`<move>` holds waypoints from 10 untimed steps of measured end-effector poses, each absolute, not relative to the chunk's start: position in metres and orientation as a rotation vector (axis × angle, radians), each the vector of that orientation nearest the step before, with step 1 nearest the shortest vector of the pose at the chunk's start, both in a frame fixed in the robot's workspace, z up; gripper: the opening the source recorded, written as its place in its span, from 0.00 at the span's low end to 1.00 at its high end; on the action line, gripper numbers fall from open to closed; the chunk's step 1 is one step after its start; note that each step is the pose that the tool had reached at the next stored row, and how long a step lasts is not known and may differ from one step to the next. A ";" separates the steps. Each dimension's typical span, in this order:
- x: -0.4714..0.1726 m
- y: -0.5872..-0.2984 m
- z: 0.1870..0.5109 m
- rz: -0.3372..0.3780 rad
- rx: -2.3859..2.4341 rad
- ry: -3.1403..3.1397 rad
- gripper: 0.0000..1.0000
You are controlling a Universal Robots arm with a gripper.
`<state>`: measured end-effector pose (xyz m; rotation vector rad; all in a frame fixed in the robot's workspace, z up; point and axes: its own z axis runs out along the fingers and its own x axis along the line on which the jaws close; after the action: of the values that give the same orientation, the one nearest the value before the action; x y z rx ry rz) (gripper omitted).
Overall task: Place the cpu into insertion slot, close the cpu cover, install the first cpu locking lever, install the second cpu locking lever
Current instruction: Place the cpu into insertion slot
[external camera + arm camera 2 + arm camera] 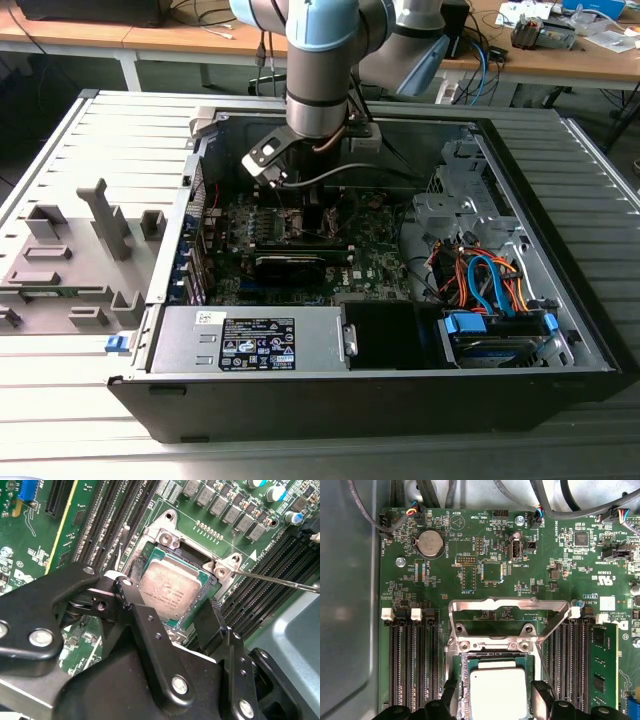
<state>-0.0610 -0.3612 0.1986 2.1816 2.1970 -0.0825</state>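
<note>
Found the fingers [207,622] spread wide and gripping nothing, one on each side of the cpu [167,590], with a gap between each tip and the chip's edge. Recorded the gripper [495,689] low over the board, straddling the chip in both wrist views. Logged the cpu lying flat and square inside the insertion slot [462,677], silvery face up. Saw the cpu cover [510,601] swung up off the slot, hinged on the side away from the fingers, with green board visible through its square window. Noted one locking lever [280,580], a thin metal rod, jutting from the slot's corner out over the memory slots [412,665]. Counted black memory slots flanking the socket on both sides, with a green memory stick [602,665] seated beyond one bank. Marked a coin battery [430,544] farther out on the motherboard [545,585], past the raised cover. In the exterior view, traced the arm [320,70] reaching straight down into the open computer case [400,400], with the gripper near the board's middle. Noted a power supply [250,342] along the case's near wall, blue and orange cables [490,280] toward the exterior view's right, and a grey fixture [80,250] lying outside the case on the exterior view's left.
</note>
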 end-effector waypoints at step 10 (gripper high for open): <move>-0.061 -0.358 0.198 -0.081 2.183 2.197 0.68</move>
<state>-0.0610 -0.3581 0.1975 2.1832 2.1973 -0.0805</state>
